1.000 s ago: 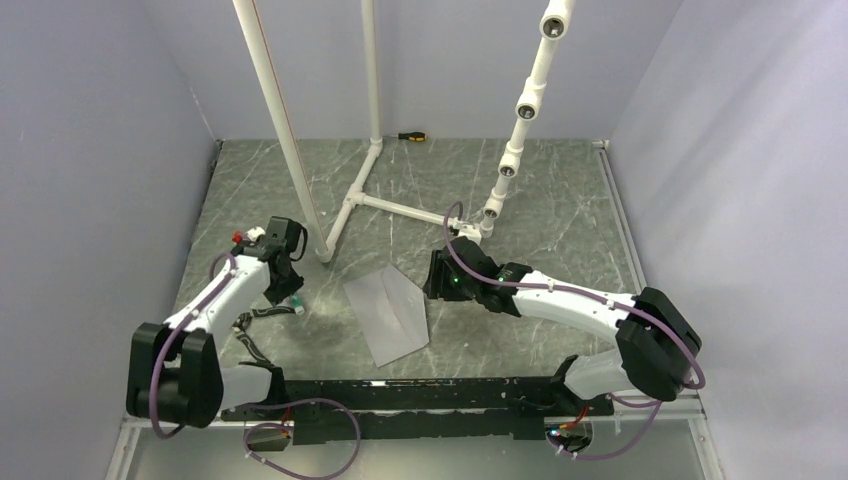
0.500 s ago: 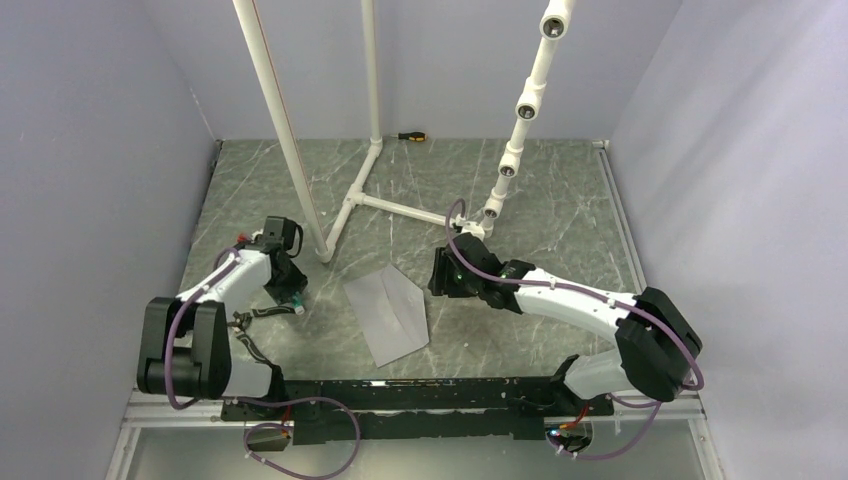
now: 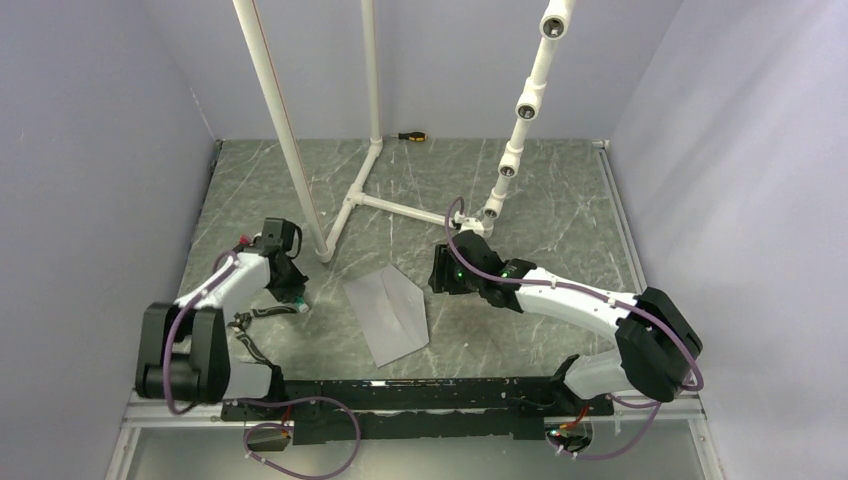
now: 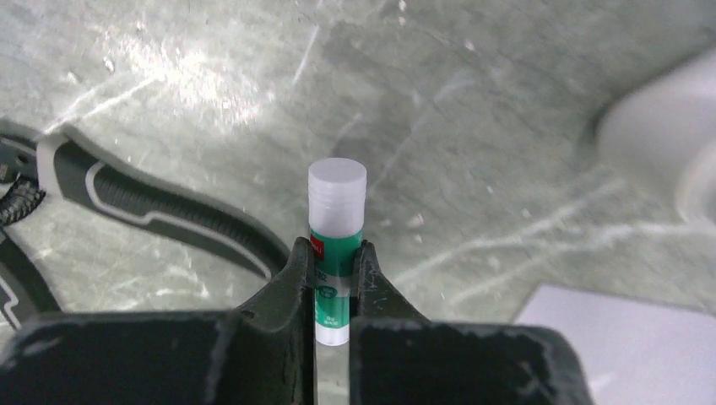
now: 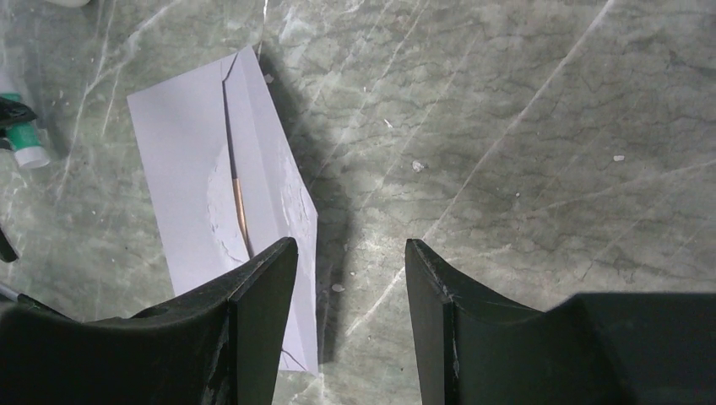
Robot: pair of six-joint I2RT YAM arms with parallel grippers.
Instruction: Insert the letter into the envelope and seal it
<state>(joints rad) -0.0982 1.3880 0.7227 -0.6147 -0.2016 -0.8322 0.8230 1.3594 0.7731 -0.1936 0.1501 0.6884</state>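
The pale grey envelope (image 3: 388, 312) lies flat on the marble table between the two arms, its flap slightly raised along the right edge. In the right wrist view the envelope (image 5: 190, 169) shows a thin tan strip of the letter (image 5: 241, 207) inside its opening. My left gripper (image 4: 335, 249) is shut on a green and white glue stick (image 4: 337, 236), capped end pointing away, low over the table left of the envelope. From above the left gripper (image 3: 292, 292) sits at the glue stick (image 3: 298, 305). My right gripper (image 5: 350, 245) hangs open just right of the envelope, nothing between its fingers.
A white pipe frame (image 3: 355, 195) stands behind the envelope, with a jointed white pipe (image 3: 520, 110) rising at the back right. A screwdriver (image 3: 411, 135) lies by the back wall. A hand tool with black and grey handles lies on the table left of the glue stick.
The left arm swung its elbow back and settled over the glue stick, and its jaws closed on it. The right arm and the envelope stayed put.
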